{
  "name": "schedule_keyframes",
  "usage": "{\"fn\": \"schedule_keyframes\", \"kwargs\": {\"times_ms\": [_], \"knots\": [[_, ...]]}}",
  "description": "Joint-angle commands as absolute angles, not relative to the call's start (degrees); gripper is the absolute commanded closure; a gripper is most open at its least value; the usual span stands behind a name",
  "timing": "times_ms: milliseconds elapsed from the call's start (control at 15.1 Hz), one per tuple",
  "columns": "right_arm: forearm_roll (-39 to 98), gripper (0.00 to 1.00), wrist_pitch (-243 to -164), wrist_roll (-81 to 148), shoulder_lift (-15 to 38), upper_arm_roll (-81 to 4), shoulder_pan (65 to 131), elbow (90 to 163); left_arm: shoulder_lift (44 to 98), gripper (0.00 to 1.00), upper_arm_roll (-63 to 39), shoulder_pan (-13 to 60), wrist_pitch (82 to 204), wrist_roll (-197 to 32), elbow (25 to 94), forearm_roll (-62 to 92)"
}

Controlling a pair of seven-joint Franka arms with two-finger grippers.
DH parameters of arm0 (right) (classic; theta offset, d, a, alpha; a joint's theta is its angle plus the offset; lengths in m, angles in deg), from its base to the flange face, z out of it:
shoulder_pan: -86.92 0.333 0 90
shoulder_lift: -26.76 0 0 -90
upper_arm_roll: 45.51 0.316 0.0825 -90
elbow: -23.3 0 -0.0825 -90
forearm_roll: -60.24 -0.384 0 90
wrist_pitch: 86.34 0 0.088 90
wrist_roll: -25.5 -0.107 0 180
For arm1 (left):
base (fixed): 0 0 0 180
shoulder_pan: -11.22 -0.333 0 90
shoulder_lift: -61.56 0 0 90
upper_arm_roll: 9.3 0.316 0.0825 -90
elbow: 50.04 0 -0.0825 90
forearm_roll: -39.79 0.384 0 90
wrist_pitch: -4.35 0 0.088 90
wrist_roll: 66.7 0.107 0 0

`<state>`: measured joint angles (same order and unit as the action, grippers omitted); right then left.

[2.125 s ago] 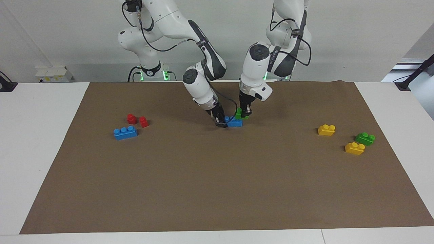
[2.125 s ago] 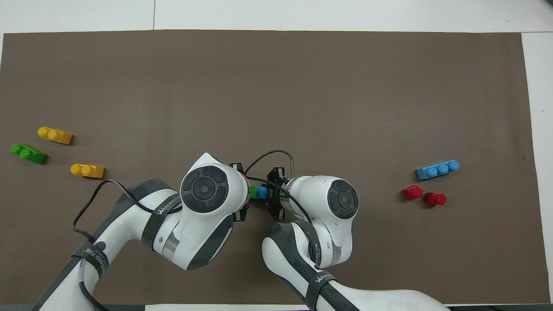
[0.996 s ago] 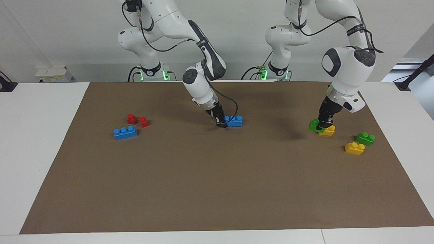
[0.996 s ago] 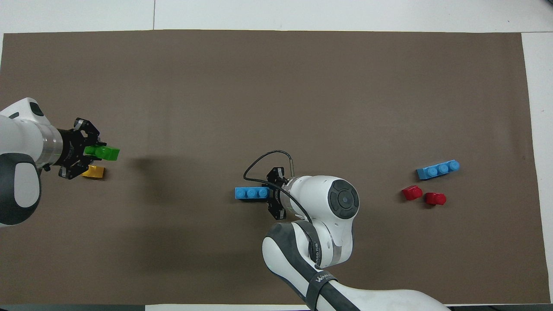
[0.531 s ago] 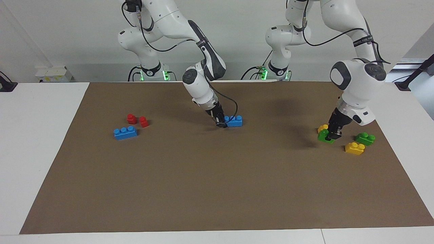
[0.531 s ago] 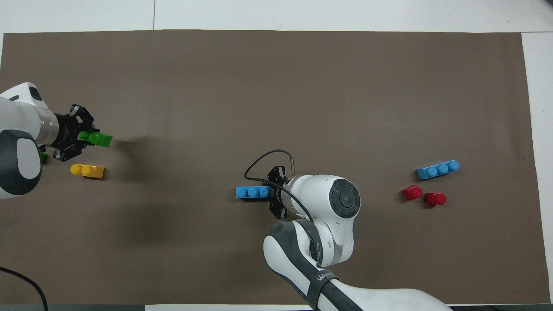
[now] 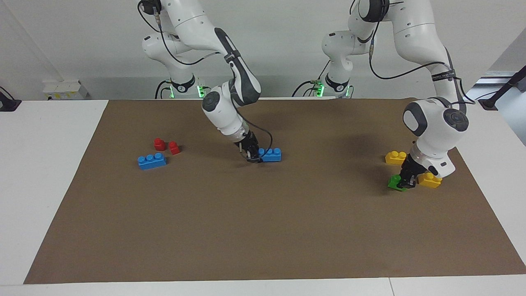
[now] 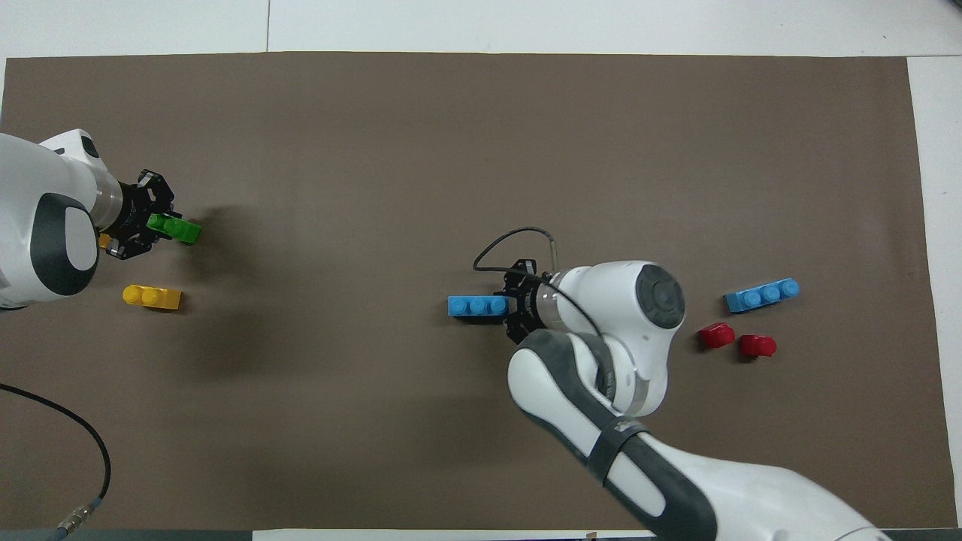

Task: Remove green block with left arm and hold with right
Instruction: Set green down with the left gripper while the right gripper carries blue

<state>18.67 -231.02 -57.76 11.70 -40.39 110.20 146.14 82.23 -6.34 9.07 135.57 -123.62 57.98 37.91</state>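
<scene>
No legible text in either view. Band on the left arm's forearm point(image 7: 443, 76) carries small light print, too small to read. Same for the band on the right arm's forearm point(image 7: 232, 55), and the facing view shows only part of it. In the overhead view the right arm's band point(image 8: 612, 443) shows no characters I can make out. Each arm base has a small round mark on its black collar, right arm base point(image 7: 180, 87) and left arm base point(image 7: 337, 87); could be a digit on each, can't tell which
</scene>
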Motion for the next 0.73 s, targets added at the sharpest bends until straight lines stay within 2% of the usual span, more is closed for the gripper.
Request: {"fn": "schedule_keyframes", "kwargs": {"times_ms": [0, 199, 266, 332, 664], "knots": [[19.9, 1.00, -219.4, -47.7, 14.1, -40.1, 99.3, 143.0, 84.3, 1.00, -6.9, 8.5, 135.6, -122.8, 56.4, 39.0], [23.1, 1.00, -214.4, -38.3, 14.2, -40.0, 90.2, 142.7, 84.3, 1.00, -6.9, 8.6, 135.3, -121.7, 56.4, 39.4], [23.1, 1.00, -212.8, -35.3, 14.2, -40.0, 87.4, 142.7, 84.3, 0.65, -6.9, 8.6, 135.3, -119.2, 56.5, 39.4], [23.2, 1.00, -211.4, -33.4, 14.2, -40.1, 85.5, 142.6, 84.3, 0.01, -6.9, 8.6, 134.9, -116.7, 56.4, 39.4], [29.0, 1.00, -208.3, -23.6, 13.2, -40.1, 76.6, 142.4, 82.3, 0.00, -7.0, 8.1, 134.3, -109.4, 56.4, 39.3]]}}
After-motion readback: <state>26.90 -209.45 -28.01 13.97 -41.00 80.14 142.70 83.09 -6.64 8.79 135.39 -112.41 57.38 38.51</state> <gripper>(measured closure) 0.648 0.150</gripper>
